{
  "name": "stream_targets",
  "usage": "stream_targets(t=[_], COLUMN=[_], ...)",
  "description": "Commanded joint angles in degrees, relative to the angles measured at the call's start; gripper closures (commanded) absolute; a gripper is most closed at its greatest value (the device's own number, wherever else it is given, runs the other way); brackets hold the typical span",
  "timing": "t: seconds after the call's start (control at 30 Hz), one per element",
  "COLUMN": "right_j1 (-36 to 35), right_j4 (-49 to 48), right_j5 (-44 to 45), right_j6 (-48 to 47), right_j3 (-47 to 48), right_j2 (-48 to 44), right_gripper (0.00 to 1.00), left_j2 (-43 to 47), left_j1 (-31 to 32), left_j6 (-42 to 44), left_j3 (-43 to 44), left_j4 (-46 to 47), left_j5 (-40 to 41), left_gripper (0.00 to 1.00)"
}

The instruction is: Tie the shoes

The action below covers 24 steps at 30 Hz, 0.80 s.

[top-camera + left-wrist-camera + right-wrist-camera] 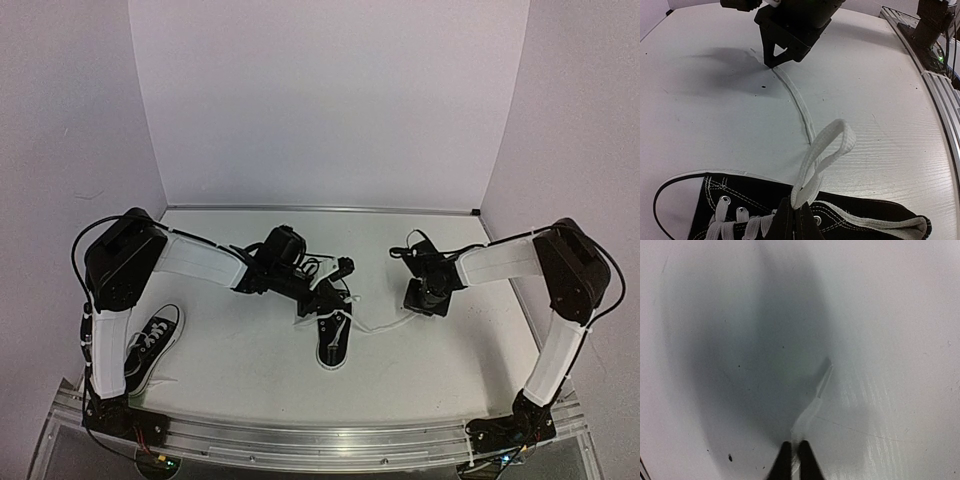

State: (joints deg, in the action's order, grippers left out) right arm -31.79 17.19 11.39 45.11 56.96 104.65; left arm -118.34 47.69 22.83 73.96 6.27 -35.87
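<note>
One black shoe [333, 345] with a white toe cap lies mid-table; it also shows in the left wrist view [730, 195]. The other shoe [152, 345] lies at the near left beside the left arm's base. My left gripper [322, 303] hovers just above the middle shoe's opening, shut [796, 207] on a loop of white lace [827, 150] that stands up from the eyelets. The other lace strand [797, 100] runs flat across the table to my right gripper [416, 305], which is at table level and shut [794, 450] on the lace end [812, 407].
White walls close in the table at the back and sides. A metal rail [320, 440] runs along the near edge, and it also shows in the left wrist view [940, 90]. Small dark specks [730, 457] mark the tabletop.
</note>
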Motion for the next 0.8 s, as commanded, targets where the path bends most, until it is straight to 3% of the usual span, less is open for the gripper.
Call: stream_targets(t=[0.0,0.2,0.33,0.43,0.6,0.77], right_j1=[0.2,0.3,0.3,-0.7,-5.0,-7.7], right_j4=[0.1,-2.5,-3.6,-5.3,-7.1,-11.7], right_j5=[-3.3,-10.4,-21.4,-31.1,-39.6,-48.1], right_j6=[-2.0,-9.6,-13.5,-13.6,-12.3,-9.0], right_j3=[2.4,12.4,21.4,26.9,32.9,32.8], right_j2=[1.0,-1.1,1.8,5.9,11.4,12.9], right_gripper=[1.00,1.00,1.00,1.00,1.00,1.00], left_j2=[2.3,2.8,3.4,3.8,5.0,5.5], left_j1=[0.3,0.4,0.6,0.8,1.2,1.4], left_j6=[1.8,3.5,4.4,4.6,5.0,5.5], left_j3=[-1.4,-2.6,-4.1,-5.3,-7.8,-9.4], left_j4=[3.0,5.0,7.4,10.0,13.9,15.3], left_j5=[-0.4,1.1,2.6,3.4,5.4,7.1], left_gripper=[1.00,1.00,1.00,1.00,1.00,1.00])
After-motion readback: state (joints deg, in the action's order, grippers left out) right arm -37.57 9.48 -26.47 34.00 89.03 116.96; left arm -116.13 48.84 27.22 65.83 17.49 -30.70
